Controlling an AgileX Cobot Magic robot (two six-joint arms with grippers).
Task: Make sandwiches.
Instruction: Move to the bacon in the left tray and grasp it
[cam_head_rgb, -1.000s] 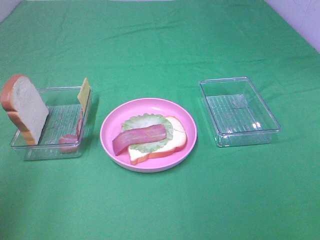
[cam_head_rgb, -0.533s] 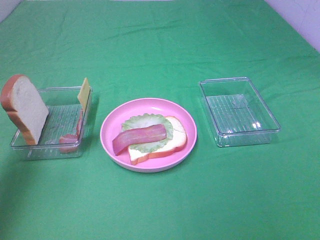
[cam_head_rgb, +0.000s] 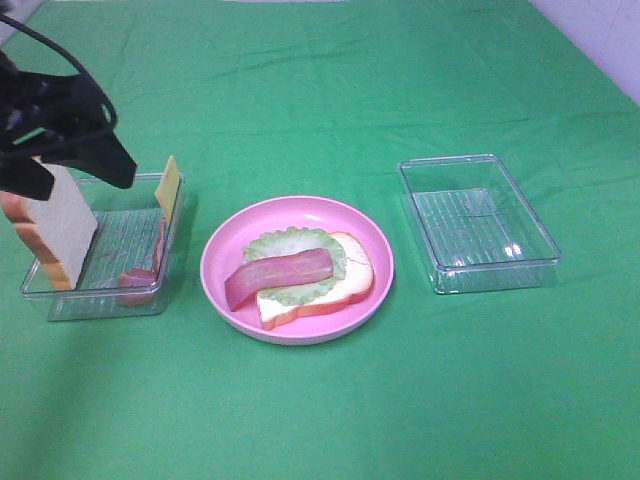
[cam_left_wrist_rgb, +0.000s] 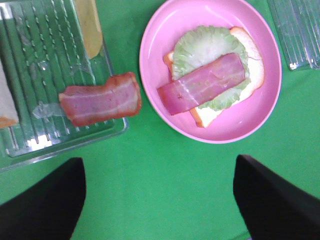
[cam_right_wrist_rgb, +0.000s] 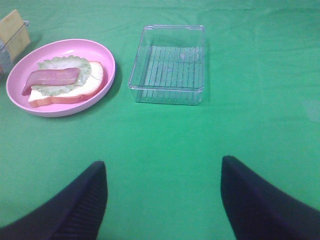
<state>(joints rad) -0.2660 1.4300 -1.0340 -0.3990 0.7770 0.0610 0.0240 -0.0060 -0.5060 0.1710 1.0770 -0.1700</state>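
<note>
A partial sandwich lies on the round pink plate (cam_head_rgb: 213, 250): a bread slice (cam_head_rgb: 355, 280), a lettuce leaf (cam_head_rgb: 290, 245) and a meat strip (cam_head_rgb: 280, 273) on top. It also shows in the left wrist view (cam_left_wrist_rgb: 202, 85) and the right wrist view (cam_right_wrist_rgb: 52, 77). A second bread slice (cam_head_rgb: 60, 225) stands upright in the left clear tray (cam_head_rgb: 100, 300), with a yellow cheese square (cam_head_rgb: 168, 185) leaning on its right wall and another meat strip (cam_left_wrist_rgb: 100, 98) at its front. My left gripper (cam_head_rgb: 80, 185) hovers open above this tray, holding nothing. My right gripper (cam_right_wrist_rgb: 162, 200) is open and empty above bare cloth.
An empty clear tray (cam_head_rgb: 480, 225) stands to the right of the plate and also shows in the right wrist view (cam_right_wrist_rgb: 167, 65). Green cloth (cam_head_rgb: 330, 420) covers the whole table. The table's pale edge shows at the top right corner.
My left arm has come into the exterior view at the upper left, over the left tray. The food, plate and trays have not moved.
</note>
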